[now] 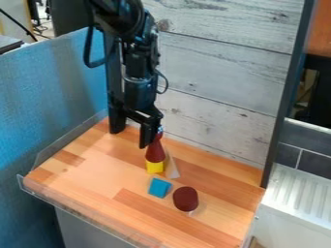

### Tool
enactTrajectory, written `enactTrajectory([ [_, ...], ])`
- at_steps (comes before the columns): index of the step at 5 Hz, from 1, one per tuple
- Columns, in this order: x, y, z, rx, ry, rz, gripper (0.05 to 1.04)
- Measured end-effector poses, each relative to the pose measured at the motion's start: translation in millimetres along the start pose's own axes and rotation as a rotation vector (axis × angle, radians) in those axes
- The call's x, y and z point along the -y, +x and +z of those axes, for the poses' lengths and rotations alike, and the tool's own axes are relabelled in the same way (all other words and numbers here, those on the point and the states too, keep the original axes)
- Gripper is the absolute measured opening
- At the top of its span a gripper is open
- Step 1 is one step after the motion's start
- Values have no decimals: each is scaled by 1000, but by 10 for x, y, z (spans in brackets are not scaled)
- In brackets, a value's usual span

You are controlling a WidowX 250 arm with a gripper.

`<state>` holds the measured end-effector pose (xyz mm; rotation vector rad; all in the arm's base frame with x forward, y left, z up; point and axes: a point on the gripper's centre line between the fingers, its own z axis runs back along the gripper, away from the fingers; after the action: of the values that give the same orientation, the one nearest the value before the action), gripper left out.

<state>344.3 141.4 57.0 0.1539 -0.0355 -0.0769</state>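
The gripper [130, 137] hangs low over the back left of the wooden table, its fingers spread apart with nothing between them. Just right of its right finger stands a dark red cone [155, 152], seemingly on top of a yellow block [154, 167]; whether finger and cone touch, I cannot tell. Something small and blue shows at the cone's tip. A pale wooden triangular piece [173, 167] stands close on the right of the yellow block. Nearer the front are a blue block [159, 188] and, to its right, a dark red rounded block [186, 199].
The wooden table [84, 172] has a clear raised rim along its left and front edges. Behind it rises a whitish plank wall [223, 82], with a dark post on its right. A blue panel [52, 101] borders the left side, and a white ridged surface [300, 193] lies at right.
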Motion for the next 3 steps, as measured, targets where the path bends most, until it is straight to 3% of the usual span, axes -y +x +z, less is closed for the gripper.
enactTrajectory([
  [3, -54, 420, -369, -75, 3, 60, 1000],
])
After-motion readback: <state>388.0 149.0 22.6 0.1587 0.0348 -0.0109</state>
